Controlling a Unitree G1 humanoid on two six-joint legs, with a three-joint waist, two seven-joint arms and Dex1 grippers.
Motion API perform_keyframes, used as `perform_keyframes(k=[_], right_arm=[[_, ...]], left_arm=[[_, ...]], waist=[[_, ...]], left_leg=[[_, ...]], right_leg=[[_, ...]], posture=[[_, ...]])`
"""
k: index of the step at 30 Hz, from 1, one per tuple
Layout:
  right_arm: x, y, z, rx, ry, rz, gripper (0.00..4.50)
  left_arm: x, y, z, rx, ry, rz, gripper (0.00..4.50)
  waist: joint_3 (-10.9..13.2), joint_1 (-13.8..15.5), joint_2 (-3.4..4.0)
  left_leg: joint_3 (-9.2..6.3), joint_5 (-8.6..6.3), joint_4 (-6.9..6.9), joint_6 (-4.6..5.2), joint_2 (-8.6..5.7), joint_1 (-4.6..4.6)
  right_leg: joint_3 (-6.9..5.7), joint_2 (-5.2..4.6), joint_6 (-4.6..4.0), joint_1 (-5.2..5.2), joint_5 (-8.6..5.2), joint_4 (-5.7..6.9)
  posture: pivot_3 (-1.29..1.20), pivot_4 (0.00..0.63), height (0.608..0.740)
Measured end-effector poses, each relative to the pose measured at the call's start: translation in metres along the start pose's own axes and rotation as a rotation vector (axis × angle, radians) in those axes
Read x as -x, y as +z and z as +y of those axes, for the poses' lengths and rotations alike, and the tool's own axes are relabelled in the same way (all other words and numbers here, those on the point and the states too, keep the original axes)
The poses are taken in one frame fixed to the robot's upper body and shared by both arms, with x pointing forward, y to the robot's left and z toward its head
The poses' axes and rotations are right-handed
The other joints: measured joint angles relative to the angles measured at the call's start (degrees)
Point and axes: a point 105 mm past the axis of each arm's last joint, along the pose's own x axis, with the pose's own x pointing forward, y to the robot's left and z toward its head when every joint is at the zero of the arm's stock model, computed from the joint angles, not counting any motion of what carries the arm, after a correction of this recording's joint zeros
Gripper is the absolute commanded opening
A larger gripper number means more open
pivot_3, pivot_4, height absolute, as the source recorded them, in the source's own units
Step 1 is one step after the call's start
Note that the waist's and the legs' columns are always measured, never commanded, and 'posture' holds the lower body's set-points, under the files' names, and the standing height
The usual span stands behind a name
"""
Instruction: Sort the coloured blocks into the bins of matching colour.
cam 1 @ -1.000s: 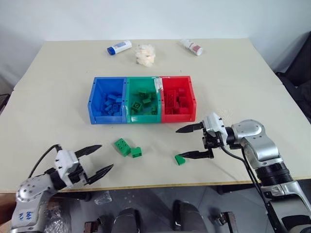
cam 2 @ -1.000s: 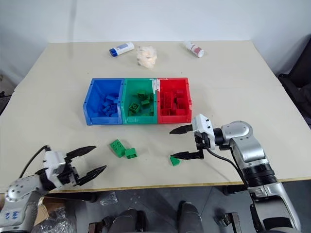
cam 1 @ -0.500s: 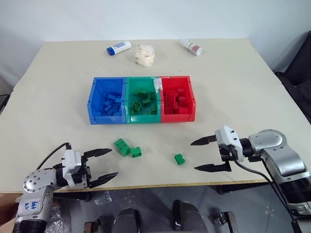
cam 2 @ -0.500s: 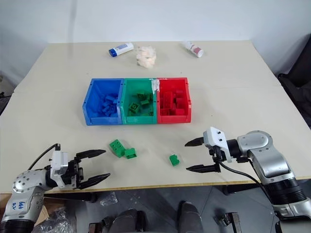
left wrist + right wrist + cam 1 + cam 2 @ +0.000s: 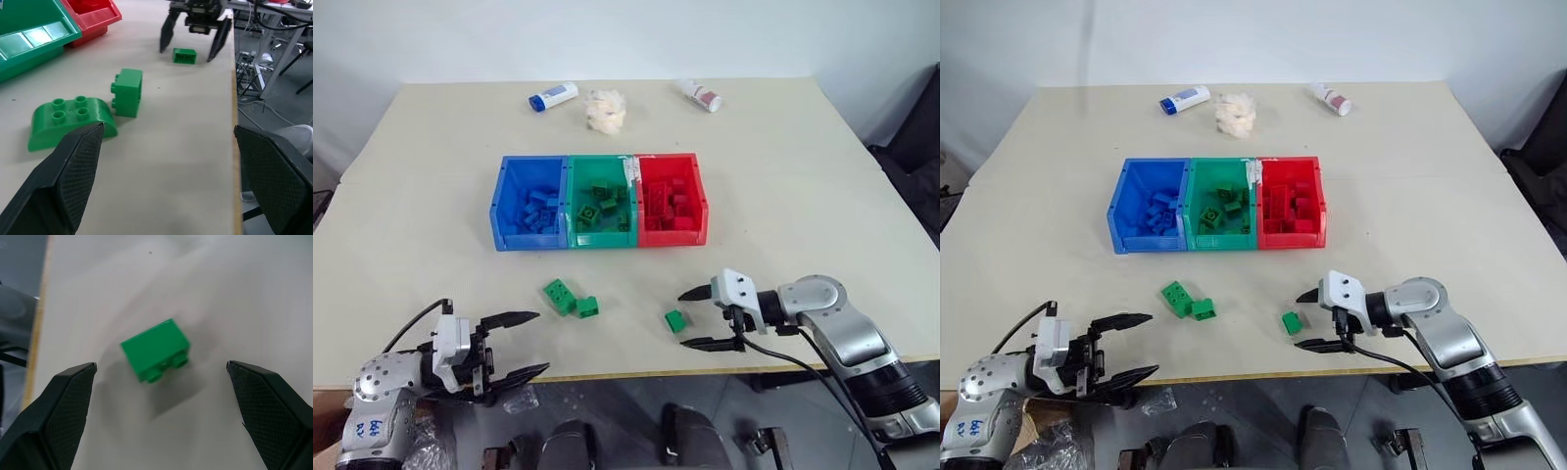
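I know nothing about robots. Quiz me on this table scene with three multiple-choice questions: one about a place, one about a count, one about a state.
1. Which bin sits in the middle of the row?
A blue
B green
C red

2. How many green blocks lie loose on the table?
A one
B three
C five

3. How is the right gripper?
A open, empty
B shut on a block
C inside a bin

Answers:
1 B: the green bin stands between the blue bin and the red bin.
2 B: two green blocks lie together and a single green block apart.
3 A: the right gripper has its fingers spread beside the single block.
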Motion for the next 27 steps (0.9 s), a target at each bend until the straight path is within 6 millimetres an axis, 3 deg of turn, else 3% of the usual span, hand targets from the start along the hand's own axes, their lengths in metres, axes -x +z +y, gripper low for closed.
perform_keyframes(k=[3,6,13,19,25,27], right_arm=[[-0.009,0.003,-0.002,0.014,-0.007,-0.008,4.46],[-0.011,0.003,-0.003,0.025,-0.013,-0.003,3.87],[-0.015,0.005,-0.002,0.036,0.000,-0.019,1.58],[-0.017,0.017,-0.004,0.000,0.009,-0.076,1.58],[-0.016,0.097,-0.045,0.083,-0.092,-0.276,1.58],[-0.020,0.114,-0.056,0.105,-0.106,-0.314,1.58]], left_arm=[[0.001,-0.002,-0.004,0.017,0.001,0.000,4.50],[-0.001,0.002,-0.006,0.002,-0.003,-0.008,4.50],[0.000,0.002,-0.005,0.003,0.011,-0.010,4.50],[-0.002,0.005,-0.001,-0.016,0.016,-0.023,4.50],[-0.004,0.005,0.007,-0.026,0.028,-0.035,4.50],[-0.004,0.005,0.008,-0.024,0.031,-0.035,4.50]], waist=[[0.00,-0.02,0.00],[-0.01,-0.01,-0.01],[-0.01,-0.02,-0.01],[-0.01,-0.09,-0.01],[0.00,-0.27,0.01],[-0.01,-0.25,0.00]], left_leg=[[-0.02,0.01,0.00,-0.01,0.01,0.02],[-0.02,0.01,0.00,-0.01,0.01,0.03],[-0.02,0.00,0.00,-0.01,0.01,0.02],[0.00,0.00,0.00,-0.01,0.01,0.02],[0.00,0.03,0.00,-0.04,0.04,0.01],[0.01,0.01,-0.01,-0.02,0.04,0.00]], right_leg=[[-0.01,0.00,-0.02,-0.01,-0.01,0.01],[-0.01,0.00,-0.02,0.02,-0.01,0.03],[-0.02,0.01,-0.02,0.01,-0.01,0.03],[-0.01,0.01,-0.02,-0.01,-0.01,0.04],[-0.01,0.03,-0.05,-0.06,-0.02,0.14],[-0.03,0.03,-0.05,-0.05,-0.02,0.11]], posture=[[0.00,0.150,0.740],[0.00,0.150,0.740],[0.00,0.150,0.740],[0.00,0.150,0.740],[0.00,0.150,0.740],[0.00,0.150,0.740]])
